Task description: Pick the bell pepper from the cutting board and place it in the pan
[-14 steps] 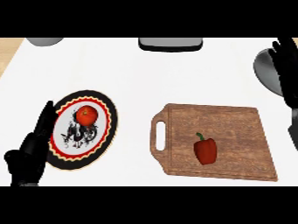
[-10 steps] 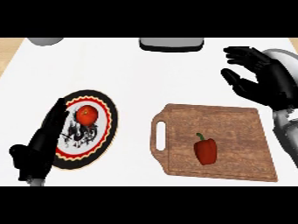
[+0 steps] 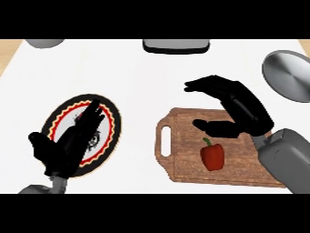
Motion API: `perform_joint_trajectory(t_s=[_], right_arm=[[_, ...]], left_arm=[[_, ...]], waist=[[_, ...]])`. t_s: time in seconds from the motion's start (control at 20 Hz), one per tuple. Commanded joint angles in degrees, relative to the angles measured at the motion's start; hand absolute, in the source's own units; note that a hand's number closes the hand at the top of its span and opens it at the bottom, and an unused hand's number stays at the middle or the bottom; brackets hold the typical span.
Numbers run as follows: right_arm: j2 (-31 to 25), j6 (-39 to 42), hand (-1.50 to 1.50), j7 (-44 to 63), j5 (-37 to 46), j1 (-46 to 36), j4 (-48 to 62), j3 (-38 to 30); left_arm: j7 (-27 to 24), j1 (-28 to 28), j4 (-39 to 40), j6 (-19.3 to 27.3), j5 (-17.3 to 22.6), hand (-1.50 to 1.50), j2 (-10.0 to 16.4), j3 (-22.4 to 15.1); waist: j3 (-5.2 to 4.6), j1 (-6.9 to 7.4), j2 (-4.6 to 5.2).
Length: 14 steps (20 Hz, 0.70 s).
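Note:
A red bell pepper point(image 3: 213, 155) with a green stem lies on the wooden cutting board point(image 3: 184, 154), near its middle. My right hand point(image 3: 236, 105) hovers open over the board's far edge, fingers spread toward the left and thumb just above the pepper, not touching it. The grey metal pan point(image 3: 293, 75) sits at the far right of the counter. My left hand point(image 3: 67, 145) is open, fingers straight, over a patterned plate at the left.
The round plate point(image 3: 110, 132) with a red and black rim lies left of the board, partly covered by my left hand. A grey appliance point(image 3: 175, 45) stands at the back centre and a grey bowl point(image 3: 45, 43) at the back left.
My right hand has swung from the right side leftward and down over the board toward the pepper, uncovering the pan. My left hand has moved right over the plate, hiding the red item on it.

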Motion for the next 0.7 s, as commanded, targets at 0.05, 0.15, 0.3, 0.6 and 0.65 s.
perform_joint_trajectory(t_s=[0.05,0.15,0.3,0.6,0.65], right_arm=[[0.5,3.0,-1.5,1.3,9.9,-0.8,-1.9,7.3],[-2.5,7.6,-1.5,8.0,15.5,-1.9,-0.6,12.5],[-4.6,16.2,-1.5,18.6,22.2,-4.8,-0.8,18.6],[0.6,35.5,-1.5,37.4,30.3,-11.3,-0.6,27.4],[2.5,40.0,-1.5,40.4,29.6,-12.5,-0.5,27.7]], left_arm=[[-1.0,-0.7,4.0,-4.2,2.5,0.0,0.1,2.5],[0.6,-0.5,2.0,-4.5,3.2,0.0,0.0,1.4],[1.2,-0.8,1.8,-2.8,2.4,0.0,-0.5,1.2],[0.9,-2.2,3.6,-3.2,2.1,0.0,-1.5,1.0],[0.9,-1.5,3.7,-4.2,2.7,0.0,-0.5,1.5]], waist=[[0.12,-0.48,-0.29],[-0.01,-0.41,-0.53],[-0.22,-0.69,-1.16],[-0.23,-0.44,-0.98],[-0.22,-0.07,-0.95]])
